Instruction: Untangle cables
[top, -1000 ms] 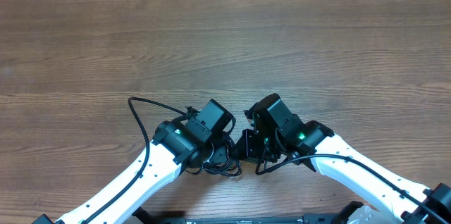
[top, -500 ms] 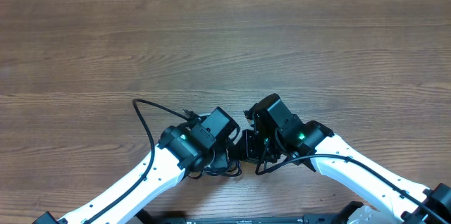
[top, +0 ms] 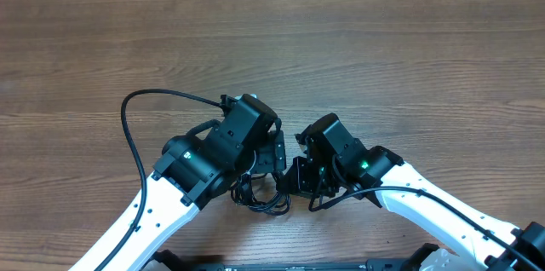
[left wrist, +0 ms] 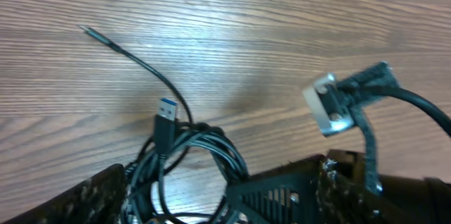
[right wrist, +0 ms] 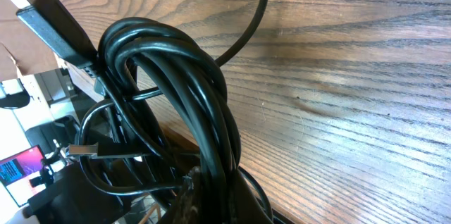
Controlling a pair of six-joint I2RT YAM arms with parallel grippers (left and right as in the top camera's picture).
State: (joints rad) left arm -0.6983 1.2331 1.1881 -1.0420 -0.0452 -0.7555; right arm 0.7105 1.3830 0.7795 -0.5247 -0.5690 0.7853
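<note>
Left fingers [left wrist: 91,196] now spread, pulled back, right fingers [top: 300,175] pinching cables [left wrist: 190,153], wooden table [top: 341,49] around

black cables [left wrist: 211,150], tangled looped bundle; blue-tipped plug [left wrist: 166,115] protruding

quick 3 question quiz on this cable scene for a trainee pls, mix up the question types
1. True or false: the right gripper is shut on the bundle of cables.
2. Pick one. The left gripper is: A) open, with the bundle beyond its fingertips; B) shut on a plug; C) out of every view.
3. In the left wrist view, what colour shows inside the tip of the USB plug?

Key: 1 true; 2 A; 3 blue.
</note>
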